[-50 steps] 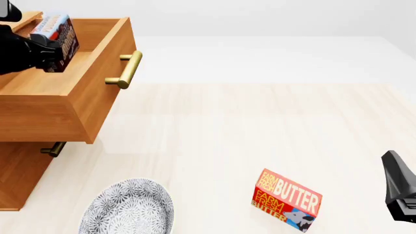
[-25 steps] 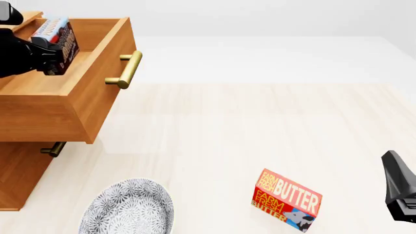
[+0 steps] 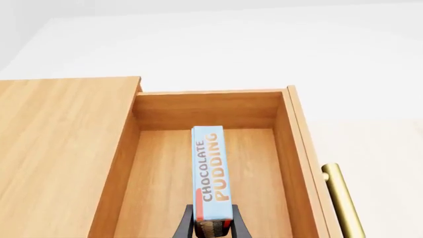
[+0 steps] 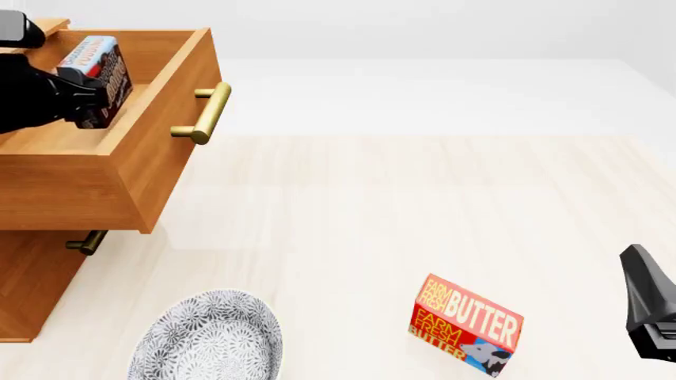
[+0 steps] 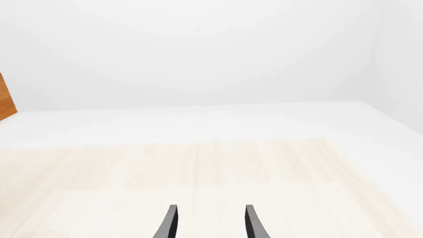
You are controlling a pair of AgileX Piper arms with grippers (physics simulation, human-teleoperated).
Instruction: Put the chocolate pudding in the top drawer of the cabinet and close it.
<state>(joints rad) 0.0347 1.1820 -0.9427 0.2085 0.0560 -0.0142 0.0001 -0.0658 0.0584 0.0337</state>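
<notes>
Item 1, the cabinet [image 4: 32, 269]: honey-brown, at the far left of the desk [image 4: 423, 206], serving here as the landmark. Item 2, the top drawer [image 4: 158, 134]: pulled fully out from the cabinet, interior bare wood, brass bar handle on its front; the lower drawer beneath it is shut. Item 3, the left gripper [image 3: 211, 229]: over the open drawer, its fingers [image 3: 187, 225] clamped on the dark end of the chocolate pudding [image 3: 211, 171]. Item 4, the chocolate pudding: held on edge inside the drawer's outline, its printed side up and its length running parallel to the drawer front. Change noted: over the last second the box has sunk from above the drawer rim to sit lower between the drawer walls, tilted slightly more toward the handle. Whether its underside touches the drawer floor cannot be told. Judgement: placement is nearly complete; release and withdrawal remain, then the push to close. Item 5, patterned plate [image 4: 206, 336]: on the desk in front of the cabinet, untouched. Item 6, butter box [image 4: 467, 324]: further right of the cabinet, unmoved. Item 7, the right gripper [image 5: 210, 223]: far right of the cabinet, idle, fingers parted and holding nothing, unchanged.
</notes>
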